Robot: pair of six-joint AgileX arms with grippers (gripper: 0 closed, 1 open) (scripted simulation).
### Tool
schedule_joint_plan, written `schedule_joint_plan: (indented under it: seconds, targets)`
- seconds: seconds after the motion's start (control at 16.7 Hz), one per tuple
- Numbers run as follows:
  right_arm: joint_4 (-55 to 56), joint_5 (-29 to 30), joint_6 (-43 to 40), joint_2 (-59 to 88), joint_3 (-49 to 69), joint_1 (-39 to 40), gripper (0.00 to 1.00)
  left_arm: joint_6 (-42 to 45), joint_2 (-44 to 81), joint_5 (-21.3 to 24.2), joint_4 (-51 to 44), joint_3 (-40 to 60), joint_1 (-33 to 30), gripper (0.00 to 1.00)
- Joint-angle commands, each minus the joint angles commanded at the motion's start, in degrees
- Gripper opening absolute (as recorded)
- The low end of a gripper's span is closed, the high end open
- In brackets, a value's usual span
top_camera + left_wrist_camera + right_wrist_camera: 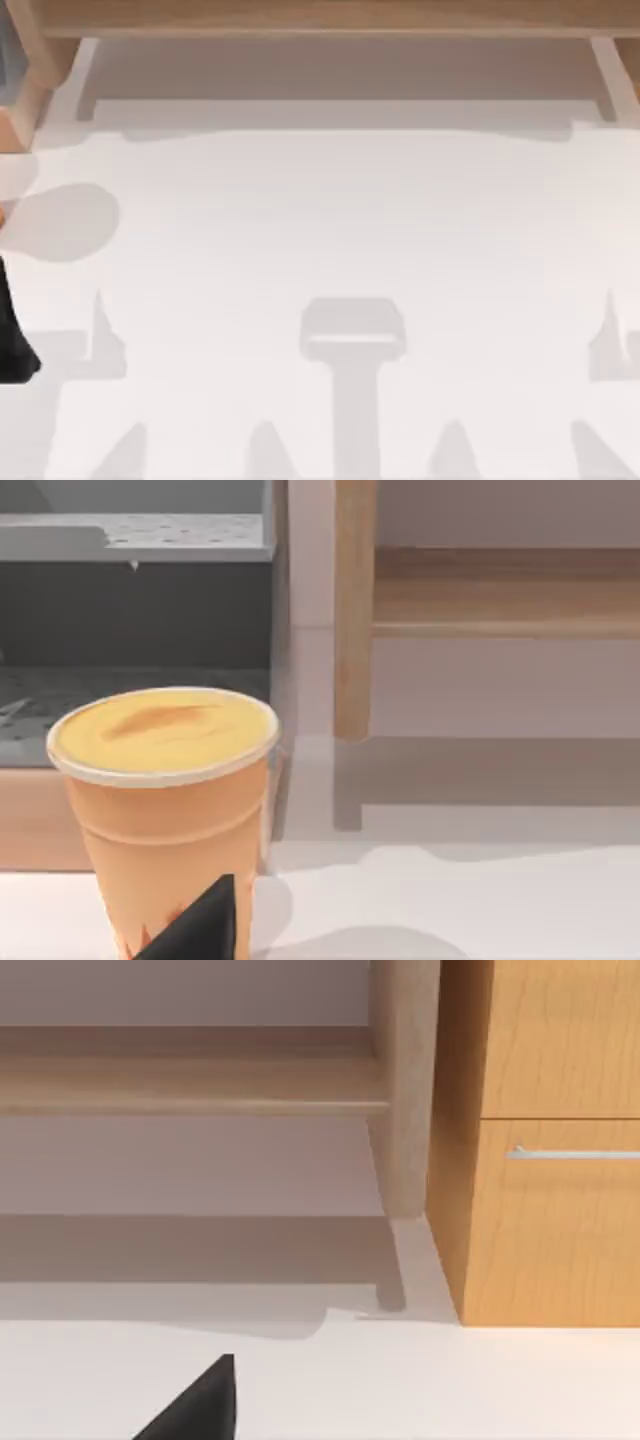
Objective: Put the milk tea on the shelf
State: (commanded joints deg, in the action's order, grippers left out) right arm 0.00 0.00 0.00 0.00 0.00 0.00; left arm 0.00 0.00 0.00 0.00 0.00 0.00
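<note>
One end effector: the left end effector (pixel 195 925) sits just short of the milk tea; its grip state can't be told.
Milk tea (pixel 165 810): upright on the counter (pixel 480 900), left of the shelf (pixel 500 600).
Risk: lifting on a loose hold could tip it; the shelf's post stands close.
Right arm: parked facing the shelf's right post.

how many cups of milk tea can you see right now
1. The milk tea stands upright on the white table, close before the left gripper, short of the shelf.
</note>
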Motion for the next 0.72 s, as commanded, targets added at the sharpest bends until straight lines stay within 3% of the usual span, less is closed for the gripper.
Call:
schedule_joint_plan:
  seconds: [0.36, 0.72]
  targets:
    - [0.0, 0.0, 0.0, 0.0, 0.0, 0.0, 1.00, 0.5, 6.1, 2.1, 5.0, 1.2, 1.9, 1.00]
    - [0.0, 0.0, 0.0, 0.0, 0.0, 0.0, 1.00, 2.0, 31.3, 9.5, 23.0, 5.7, 9.0, 1.00]
